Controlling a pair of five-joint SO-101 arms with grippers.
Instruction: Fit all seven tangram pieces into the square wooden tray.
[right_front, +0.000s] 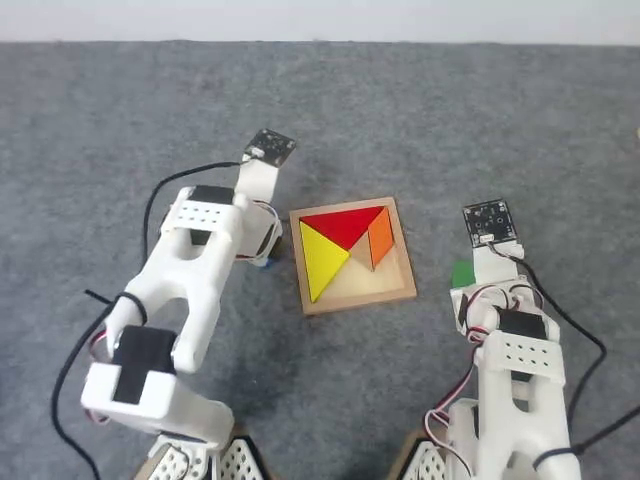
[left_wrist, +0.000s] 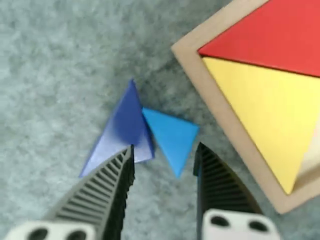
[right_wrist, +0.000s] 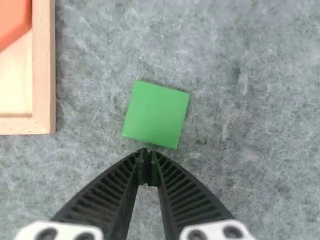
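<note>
Grey felt covers the worktop. Above it the left end effector hangs spread, empty, over a light blue triangle that touches a dark blue piece, perhaps another triangle, left of the square wooden tray. The right end effector is pressed together, holding nothing, just near of a green square right of the tray. A red triangle, a yellow triangle and an orange parallelogram lie inside.
</note>
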